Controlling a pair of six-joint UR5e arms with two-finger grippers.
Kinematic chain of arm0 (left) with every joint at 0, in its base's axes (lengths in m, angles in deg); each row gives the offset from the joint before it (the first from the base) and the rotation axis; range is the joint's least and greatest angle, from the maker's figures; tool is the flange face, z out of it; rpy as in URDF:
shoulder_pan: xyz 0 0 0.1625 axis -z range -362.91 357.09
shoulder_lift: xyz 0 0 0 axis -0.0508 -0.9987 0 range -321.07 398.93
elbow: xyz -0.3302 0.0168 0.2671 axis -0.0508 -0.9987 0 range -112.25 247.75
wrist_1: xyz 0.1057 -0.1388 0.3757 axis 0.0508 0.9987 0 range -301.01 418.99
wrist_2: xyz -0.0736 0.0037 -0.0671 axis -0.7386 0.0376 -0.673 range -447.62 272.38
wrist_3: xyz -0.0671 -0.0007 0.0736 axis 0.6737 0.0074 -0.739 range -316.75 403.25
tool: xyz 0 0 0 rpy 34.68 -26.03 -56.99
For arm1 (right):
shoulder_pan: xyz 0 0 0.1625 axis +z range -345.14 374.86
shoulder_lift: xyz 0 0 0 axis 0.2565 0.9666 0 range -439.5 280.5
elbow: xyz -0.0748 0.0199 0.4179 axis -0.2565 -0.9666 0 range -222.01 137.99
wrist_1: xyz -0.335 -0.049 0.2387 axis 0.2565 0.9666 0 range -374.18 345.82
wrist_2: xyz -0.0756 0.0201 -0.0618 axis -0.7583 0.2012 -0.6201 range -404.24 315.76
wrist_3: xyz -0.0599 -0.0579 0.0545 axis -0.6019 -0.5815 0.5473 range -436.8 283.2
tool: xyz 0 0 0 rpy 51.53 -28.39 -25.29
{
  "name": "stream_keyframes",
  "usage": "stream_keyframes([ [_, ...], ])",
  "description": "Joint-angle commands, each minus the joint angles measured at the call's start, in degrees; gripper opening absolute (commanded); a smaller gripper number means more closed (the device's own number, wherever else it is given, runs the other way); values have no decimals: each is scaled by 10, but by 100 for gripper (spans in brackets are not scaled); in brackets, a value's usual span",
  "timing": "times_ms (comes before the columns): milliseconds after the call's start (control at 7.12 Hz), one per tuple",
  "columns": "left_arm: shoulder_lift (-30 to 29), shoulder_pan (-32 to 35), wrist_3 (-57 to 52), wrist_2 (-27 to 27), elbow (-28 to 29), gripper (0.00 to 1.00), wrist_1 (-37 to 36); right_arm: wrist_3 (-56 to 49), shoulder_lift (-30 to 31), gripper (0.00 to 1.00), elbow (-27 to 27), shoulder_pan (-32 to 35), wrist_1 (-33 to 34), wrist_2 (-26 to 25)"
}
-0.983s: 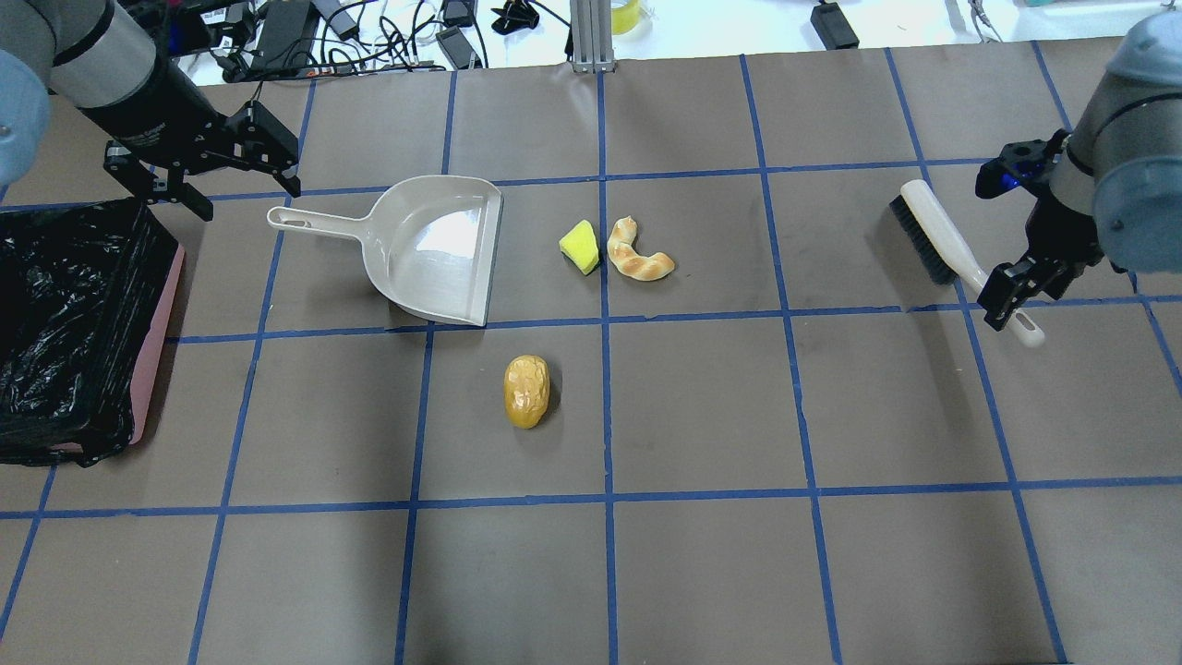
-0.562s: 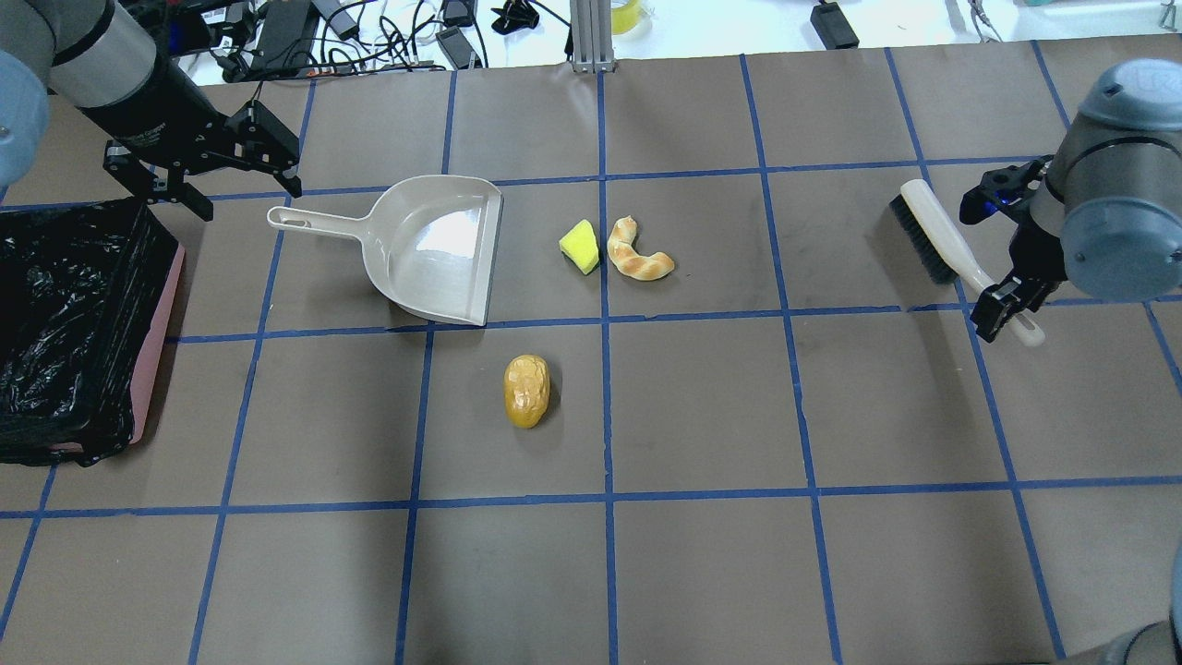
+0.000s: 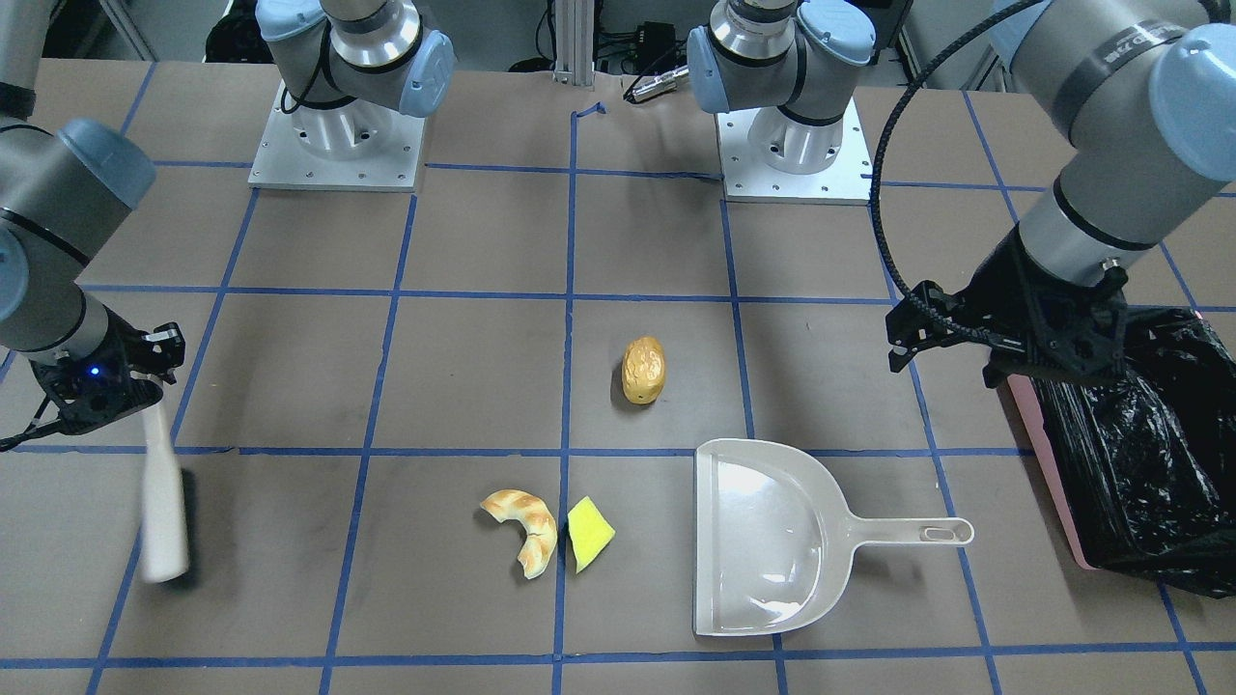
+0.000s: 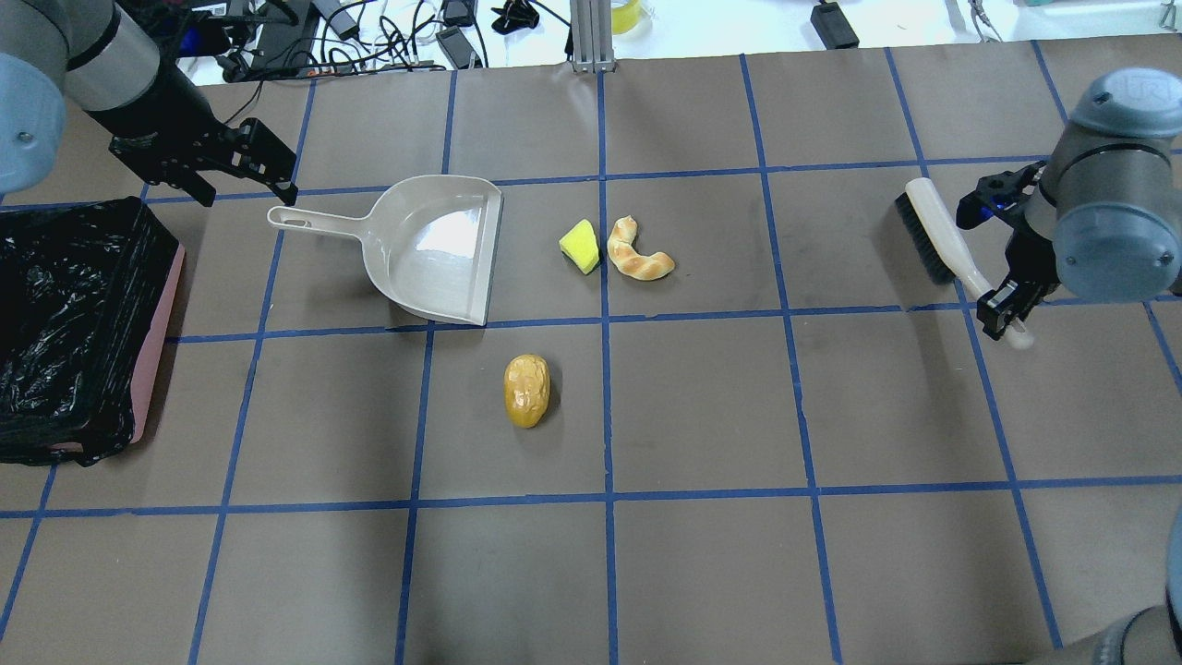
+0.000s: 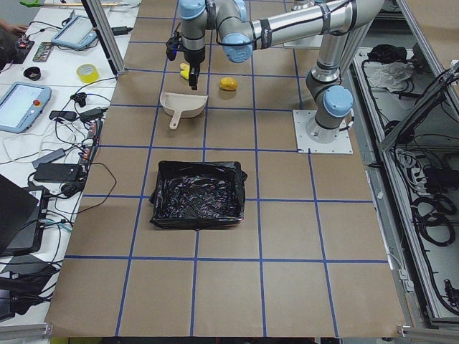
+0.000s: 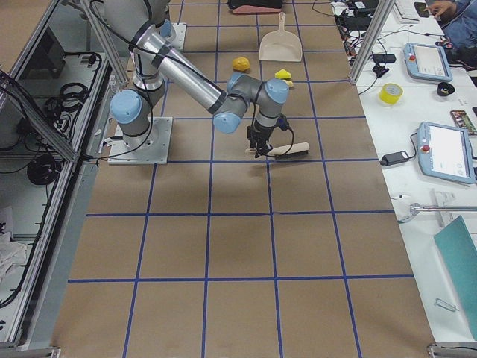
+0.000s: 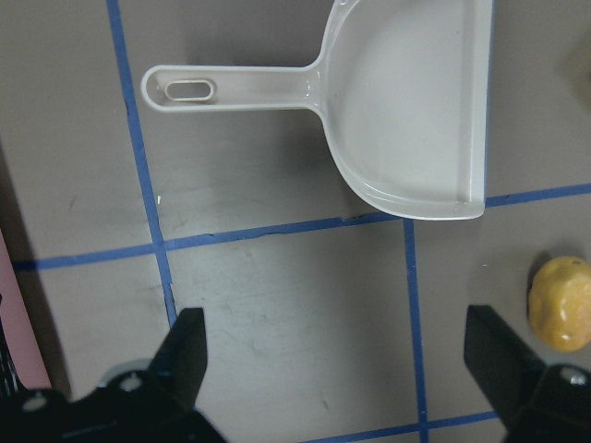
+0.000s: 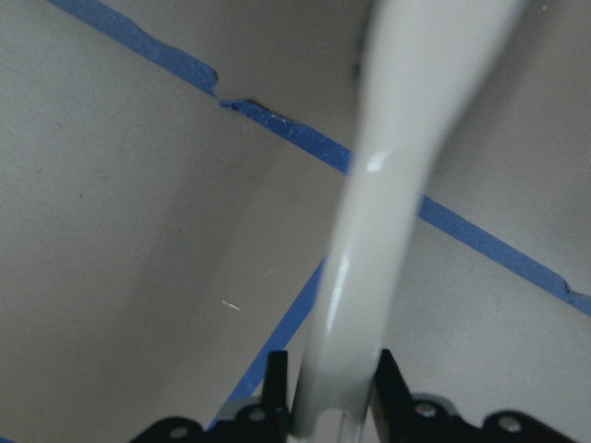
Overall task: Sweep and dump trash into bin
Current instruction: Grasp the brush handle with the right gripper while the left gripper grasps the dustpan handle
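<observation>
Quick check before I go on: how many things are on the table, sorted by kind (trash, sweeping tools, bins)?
Trash pieces: 3 (potato lump, bread piece, yellow wedge)
Sweeping tools: 2 (dustpan, brush)
Bins: 1 (bin, lined with black plastic)
Total: 6
</observation>
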Motion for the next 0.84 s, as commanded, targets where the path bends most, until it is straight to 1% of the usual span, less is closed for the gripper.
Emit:
stream_keyframes([
  [0, -42, -1, -212, 23, 0, 100, -76, 16, 5, 0, -4, 0, -4, 0],
  [140, -71, -1, -336, 34, 5, 100, -126, 42, 10, 0, -7, 2, -4, -3],
  [281, -100, -1, -477, 36, 11, 98, -143, 106, 27, 0, -16, 13, -13, 4],
  [421, -131, -1, -610, 35, 20, 95, -166, 183, 43, 0, -18, 55, -42, 6],
  [562, -159, -1, -706, 35, 23, 95, -185, 277, 47, 0, -19, 121, -50, -2],
  [702, -179, -1, -763, 35, 28, 94, -202, 370, 44, 0, -19, 187, -56, -4],
])
